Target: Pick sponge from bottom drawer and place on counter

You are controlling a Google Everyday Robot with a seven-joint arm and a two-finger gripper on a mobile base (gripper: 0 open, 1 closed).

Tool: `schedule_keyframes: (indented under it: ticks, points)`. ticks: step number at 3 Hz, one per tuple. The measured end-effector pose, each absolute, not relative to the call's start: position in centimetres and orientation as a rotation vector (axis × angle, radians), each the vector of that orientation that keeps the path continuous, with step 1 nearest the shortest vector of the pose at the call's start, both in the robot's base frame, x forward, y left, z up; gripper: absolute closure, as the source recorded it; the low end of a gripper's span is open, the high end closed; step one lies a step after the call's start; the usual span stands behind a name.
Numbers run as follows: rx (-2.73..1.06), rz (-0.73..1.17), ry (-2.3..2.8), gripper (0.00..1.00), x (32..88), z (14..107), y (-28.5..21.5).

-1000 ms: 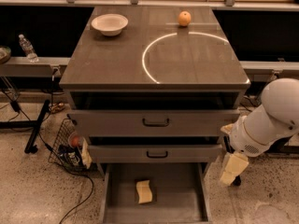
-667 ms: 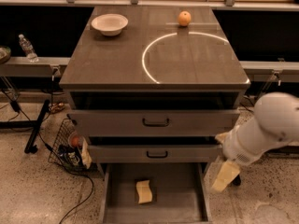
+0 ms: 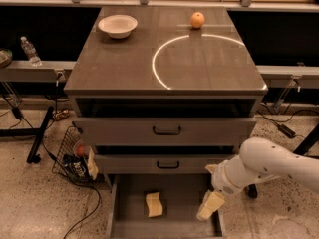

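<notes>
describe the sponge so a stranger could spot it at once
Below the counter, look in the bottom drawer, pulled open at floor level. The sponge is the pale yellow block lying alone on its floor; the similar yellowish gripper, at the drawer's right edge, is attached to a white arm.

Three drawers -- the bottom drawer (image 3: 184, 193) and two wider drawers (image 3: 119, 131) above it, each with one black handle (image 3: 167, 131). One sponge (image 3: 154, 204) lies in the bottom drawer, and one gripper (image 3: 209, 206) hangs at its right side. On the tabletop (image 3: 119, 63) above it -- one bowl (image 3: 117, 25), one orange (image 3: 198, 19).
</notes>
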State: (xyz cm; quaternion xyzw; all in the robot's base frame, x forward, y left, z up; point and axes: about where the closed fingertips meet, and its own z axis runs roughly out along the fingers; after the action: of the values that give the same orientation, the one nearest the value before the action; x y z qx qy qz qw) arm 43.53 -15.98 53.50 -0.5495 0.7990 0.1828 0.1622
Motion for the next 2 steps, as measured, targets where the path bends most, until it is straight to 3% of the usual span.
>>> schedule_keyframes:
  ticks: [1,2]
  points:
    - [-1.548,0.624,2.268,0.00,44.62,46.26,-12.72]
    - [-1.548,0.624,2.268,0.00,44.61,46.26,-12.71]
